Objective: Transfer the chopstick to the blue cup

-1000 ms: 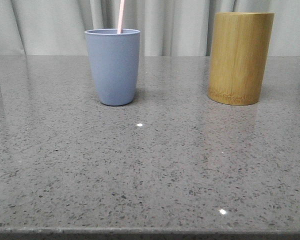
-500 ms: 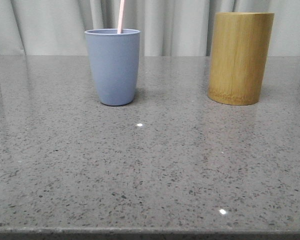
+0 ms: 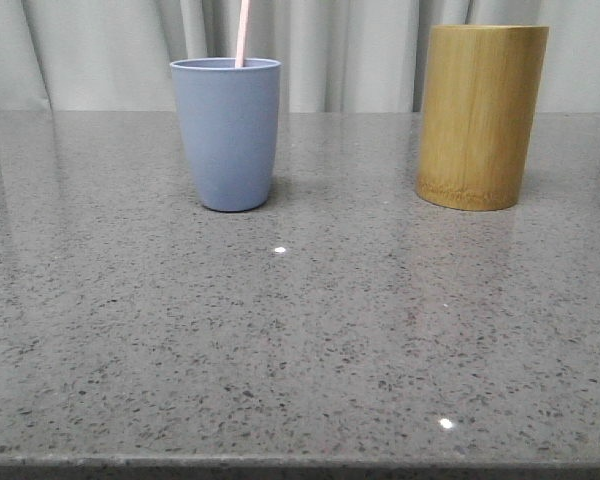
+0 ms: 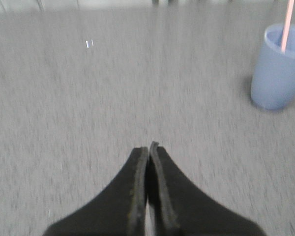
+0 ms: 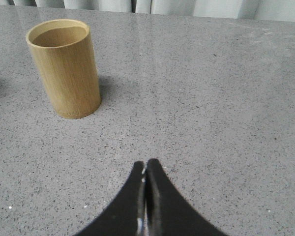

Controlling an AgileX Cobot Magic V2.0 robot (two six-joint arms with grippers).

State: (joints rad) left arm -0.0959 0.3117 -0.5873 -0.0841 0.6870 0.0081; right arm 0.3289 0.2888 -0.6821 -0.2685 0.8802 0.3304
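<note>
While the thin pale pink chopstick (image 3: pixel 242 32) stands inside the matte greyish-blue cup (image 3: pixel 226 133) on the speckled grey stone bench (image 3: pixel 300 330), the tall tan bamboo cylinder (image 3: pixel 480 115) stands apart on its right. The black left pincer (image 4: pixel 150 147) and the black right pincer (image 5: pixel 145 164) are both pressed together over the bench, holding nothing.

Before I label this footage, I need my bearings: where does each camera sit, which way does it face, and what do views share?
Front view: looks forward over the grey table at the blue cup holding the chopstick, bamboo cylinder to its right.
Left wrist view: on the left arm, above the shut left gripper, facing the blue cup; blurred.
Right wrist view: on the right arm, above the shut right gripper, facing the bamboo cylinder.
Shared: front and left wrist show cup and chopstick; front and right wrist, the cylinder.
</note>
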